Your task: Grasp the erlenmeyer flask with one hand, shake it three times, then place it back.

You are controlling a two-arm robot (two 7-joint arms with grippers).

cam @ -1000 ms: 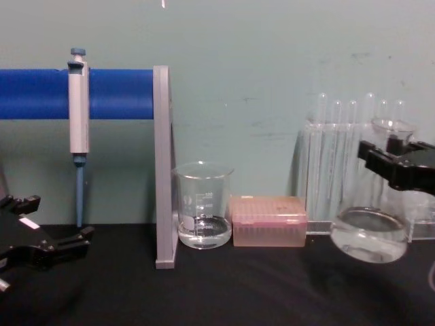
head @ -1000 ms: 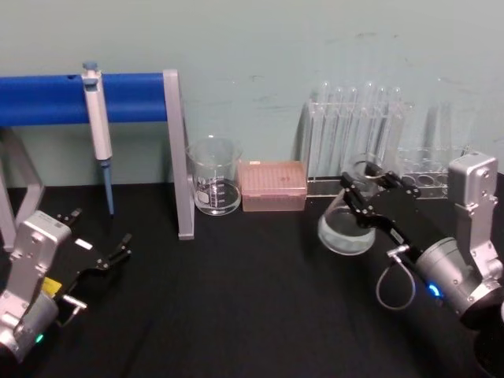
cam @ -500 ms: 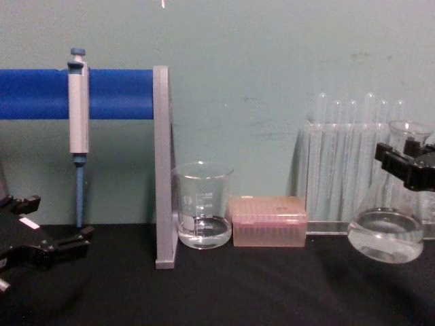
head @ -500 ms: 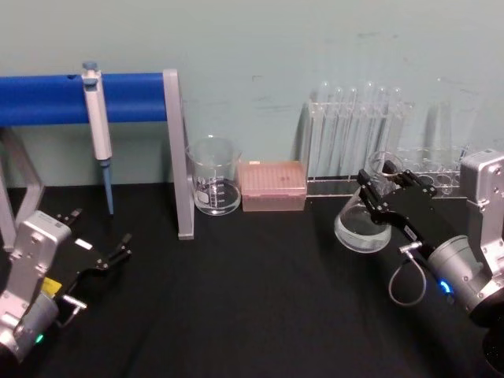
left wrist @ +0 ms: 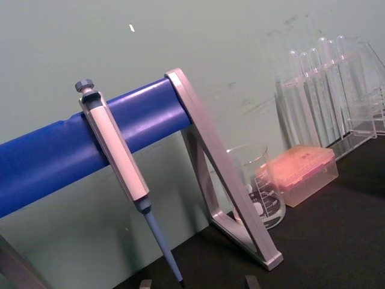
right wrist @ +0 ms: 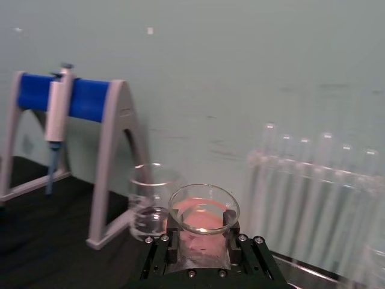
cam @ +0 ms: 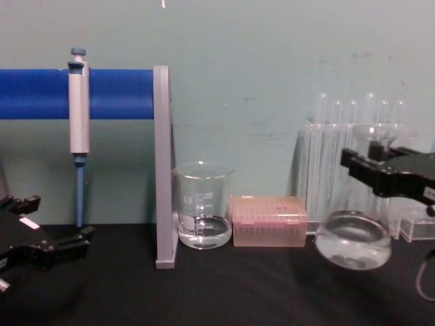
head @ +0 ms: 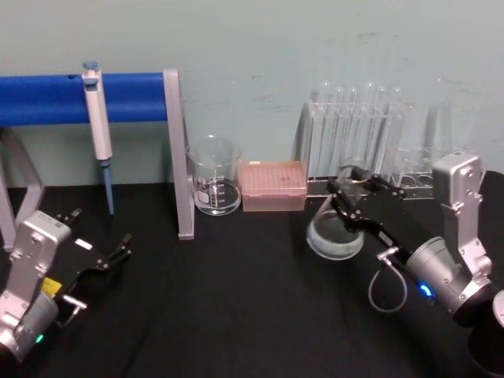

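Observation:
The erlenmeyer flask (head: 335, 234) is clear glass with a little clear liquid. It hangs just above the black table at the right, leaning slightly. My right gripper (head: 356, 191) is shut on its neck. From the chest the flask (cam: 353, 243) shows its wide base below the black right gripper (cam: 382, 171). In the right wrist view the flask's round mouth (right wrist: 204, 211) sits between the right gripper's (right wrist: 203, 242) jaws. My left gripper (head: 99, 233) rests open at the table's near left, also seen low at the left edge as the left gripper (cam: 58, 219) from the chest.
A glass beaker (head: 214, 186) and a pink tip box (head: 272, 186) stand at the back centre. A rack of test tubes (head: 354, 134) is behind the flask. A blue-barred stand (head: 175, 157) holds a pipette (head: 98, 126) at the back left.
The right gripper swung the flask to the right half a second ago and has now swung it back left, past where it was. The left arm has not moved.

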